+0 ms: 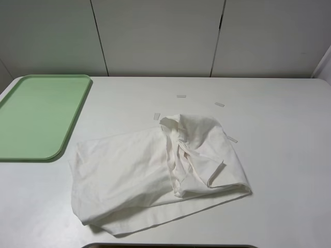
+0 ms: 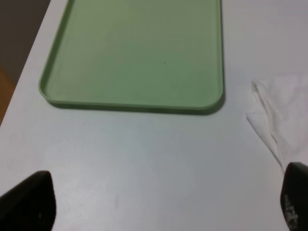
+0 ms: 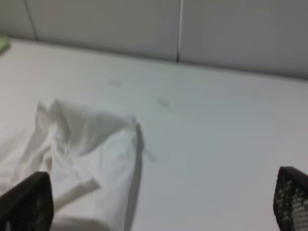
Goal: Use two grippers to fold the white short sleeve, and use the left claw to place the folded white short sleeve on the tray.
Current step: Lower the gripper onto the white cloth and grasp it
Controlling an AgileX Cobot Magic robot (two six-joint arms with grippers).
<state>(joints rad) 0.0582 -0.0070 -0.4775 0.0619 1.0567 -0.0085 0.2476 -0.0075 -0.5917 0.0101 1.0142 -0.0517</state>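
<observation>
Left fingers (image 2: 29,202) spread beside white short sleeve (image 2: 284,120).

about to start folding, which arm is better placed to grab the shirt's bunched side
Probably right: the right tool faces the bunched side of the shirt; the left tool mostly faces the tray.

**Surface and backdrop**

White table (image 1: 289,170) throughout. Stuck flat on it: tape strip (image 1: 181,96) at 1 o'clock from centre, second strip (image 1: 220,104) at 2 o'clock, third strip (image 1: 156,115) at 11 o'clock, fourth strip (image 1: 232,139) at 4 o'clock. Behind, at 12 o'clock, pale wall panels (image 1: 155,36) split by dark seams (image 1: 99,36).
</observation>
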